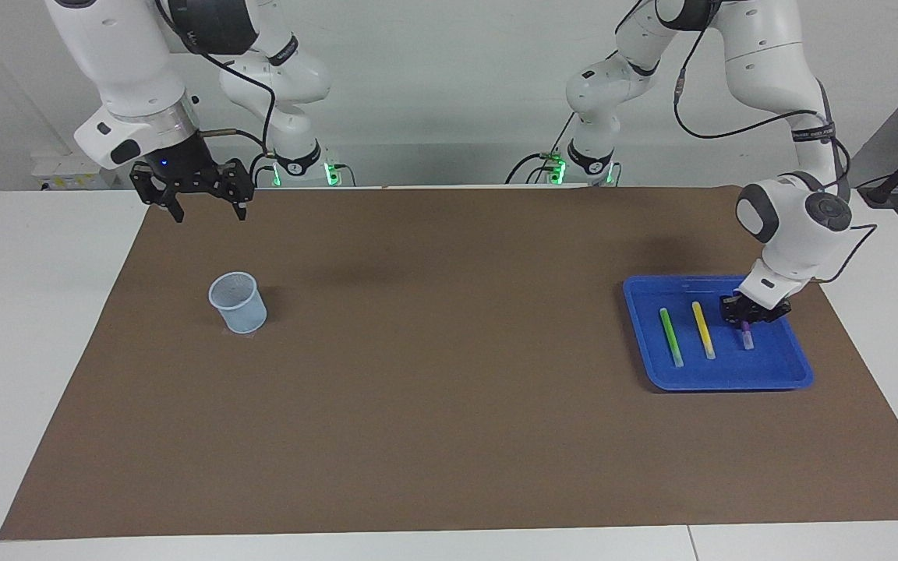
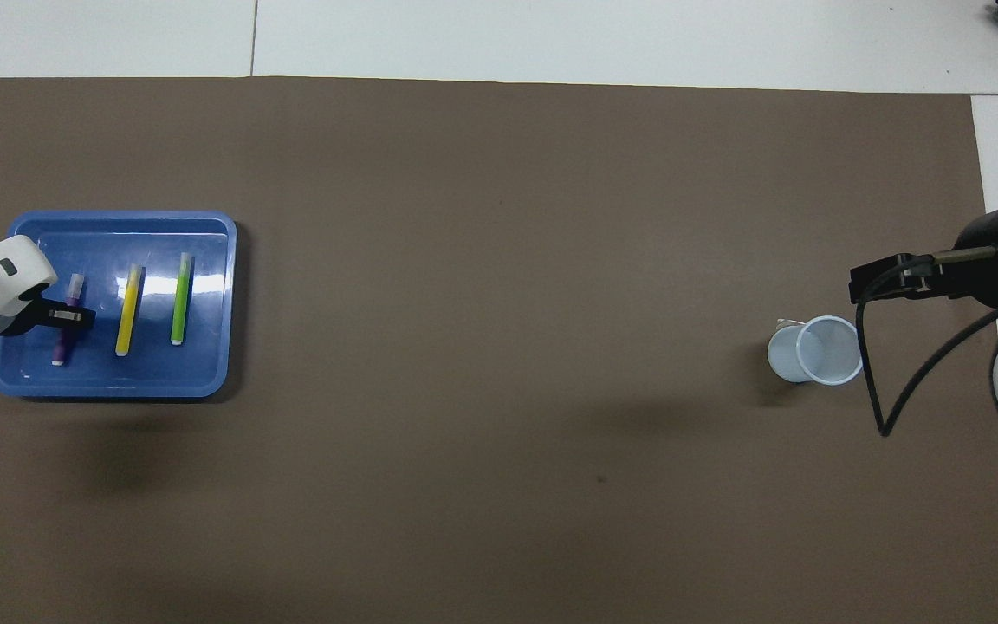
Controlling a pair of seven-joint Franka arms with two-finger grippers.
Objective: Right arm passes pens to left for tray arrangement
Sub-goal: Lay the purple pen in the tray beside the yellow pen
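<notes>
The left tool (image 1: pixel 747 321) sits low in the blue tray (image 1: pixel 776 379), its jaws narrow around the purple pen (image 1: pixel 747 338) — yellow pen (image 1: pixel 703 329) and green pen (image 1: pixel 671 336) lie alongside. The right tool (image 1: pixel 207 209) hangs wide and empty over the worktop (image 1: pixel 449 436), near the cup (image 1: pixel 237 301).

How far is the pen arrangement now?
Done: green pen and yellow pen lie side by side in the blue tray. In hand: left end effector is down at the purple pen. Left: letting go. Right end effector waits open, raised, empty.
</notes>
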